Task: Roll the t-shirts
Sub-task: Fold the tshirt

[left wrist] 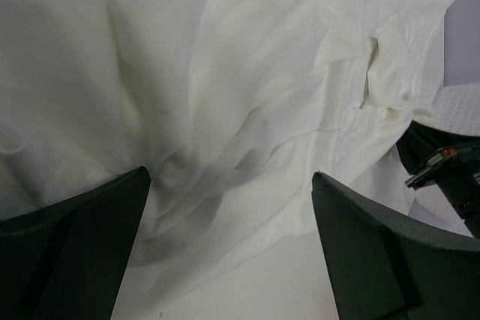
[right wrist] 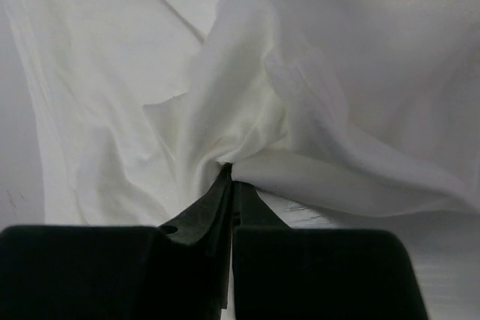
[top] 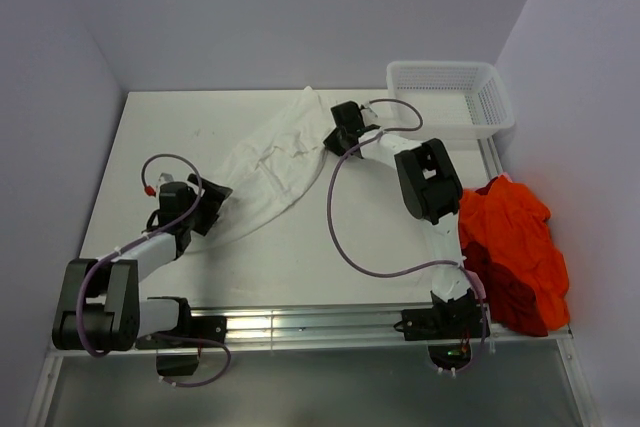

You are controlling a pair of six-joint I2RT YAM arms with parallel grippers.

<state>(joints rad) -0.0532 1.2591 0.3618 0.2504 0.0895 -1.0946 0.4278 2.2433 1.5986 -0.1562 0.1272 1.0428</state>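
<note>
A white t-shirt (top: pixel 268 169) lies crumpled in a diagonal band across the middle of the table. My right gripper (top: pixel 335 143) is at its far right edge. In the right wrist view that gripper (right wrist: pixel 229 171) is shut, with a pucker of the white t-shirt (right wrist: pixel 225 73) pinched at its tips. My left gripper (top: pixel 213 209) sits at the shirt's near left end. It stands open (left wrist: pixel 231 177) just above the white t-shirt (left wrist: pixel 225 73) and the table, with nothing between its fingers. Orange-red t-shirts (top: pixel 515 247) lie in a heap at the table's right edge.
A white mesh basket (top: pixel 490 97) stands at the back right corner; a bit of that basket (left wrist: pixel 459 100) shows in the left wrist view. Walls close in on the left, back and right. The right arm's cable loops over the table's middle.
</note>
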